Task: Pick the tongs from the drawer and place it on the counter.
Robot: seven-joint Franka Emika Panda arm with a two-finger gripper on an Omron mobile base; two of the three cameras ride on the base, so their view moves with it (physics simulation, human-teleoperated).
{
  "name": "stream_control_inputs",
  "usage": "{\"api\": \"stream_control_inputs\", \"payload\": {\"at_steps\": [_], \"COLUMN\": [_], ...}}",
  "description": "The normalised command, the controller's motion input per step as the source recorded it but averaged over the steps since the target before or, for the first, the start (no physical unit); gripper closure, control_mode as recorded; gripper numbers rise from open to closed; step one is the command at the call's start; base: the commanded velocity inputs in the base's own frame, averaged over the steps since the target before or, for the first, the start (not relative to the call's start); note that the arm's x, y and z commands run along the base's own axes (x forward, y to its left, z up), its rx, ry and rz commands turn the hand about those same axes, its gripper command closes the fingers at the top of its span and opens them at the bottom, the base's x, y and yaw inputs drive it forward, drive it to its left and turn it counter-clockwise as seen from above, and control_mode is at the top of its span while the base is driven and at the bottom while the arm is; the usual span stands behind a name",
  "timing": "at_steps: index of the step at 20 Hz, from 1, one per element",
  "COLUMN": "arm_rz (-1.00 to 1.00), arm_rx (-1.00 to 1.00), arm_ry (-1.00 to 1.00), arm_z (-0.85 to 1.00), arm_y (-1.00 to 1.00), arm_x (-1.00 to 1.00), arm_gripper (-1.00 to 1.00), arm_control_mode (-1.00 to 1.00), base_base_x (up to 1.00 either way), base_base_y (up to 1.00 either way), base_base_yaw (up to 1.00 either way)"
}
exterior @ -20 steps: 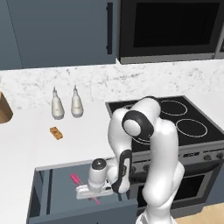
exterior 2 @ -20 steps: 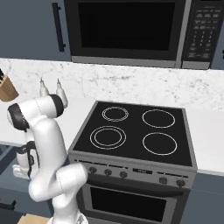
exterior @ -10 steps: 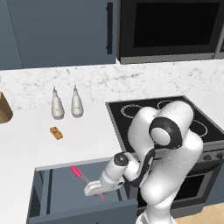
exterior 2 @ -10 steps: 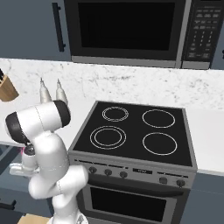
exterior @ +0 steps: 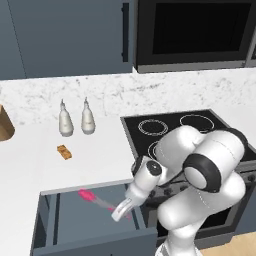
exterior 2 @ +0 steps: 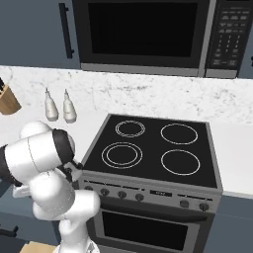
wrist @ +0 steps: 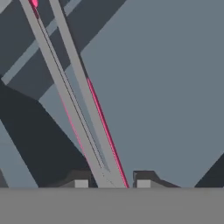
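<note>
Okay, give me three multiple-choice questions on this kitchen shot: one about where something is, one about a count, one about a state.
1. Where are the tongs?
A. on the stovetop
B. in the open drawer
C. on the counter beside the bottles

2. How many white bottles stand on the counter by the backsplash?
A. one
B. two
C. four

3. How does the gripper stand relative to the tongs?
A. open, with the tongs' thin arms running between its fingertips
B. far above the counter, away from the tongs
C. shut on the small orange block

Answers:
1. B: the pink tongs lie inside the pulled-out drawer in the left base view.
2. B: two bottles stand side by side.
3. A: in the hand view the pale arms pass between the two spread fingertips.
</note>
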Motion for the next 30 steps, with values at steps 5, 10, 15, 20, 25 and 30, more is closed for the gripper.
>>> {"api": "stream_control_inputs", "payload": {"at_steps": [5, 10, 15, 20, 25, 30], "arm_rz": [0.36, 0.17, 0.05, 0.01, 0.01, 0.02], "arm_rx": [-0.09, -0.04, -0.06, -0.06, -0.11, -0.21], "arm_ry": [-0.22, -0.17, -0.01, 0.04, 0.23, 0.43], "arm_z": [1.00, 1.00, 1.00, 1.00, 1.00, 0.91], "arm_y": [0.02, 0.06, 0.15, 0.19, 0.30, 0.43], "arm_x": [-0.18, 0.00, 0.00, 0.03, 0.02, 0.28], "arm_gripper": [1.00, 1.00, 1.00, 1.00, 1.00, 1.00], "arm_control_mode": [-1.00, -1.00, -1.00, -1.00, -1.00, -1.00], "base_base_x": [0.00, 0.00, 0.00, 0.00, 0.00, 0.00], "base_base_y": [0.00, 0.00, 0.00, 0.00, 0.00, 0.00], "base_base_yaw": [0.00, 0.00, 0.00, 0.00, 0.00, 0.00]}}
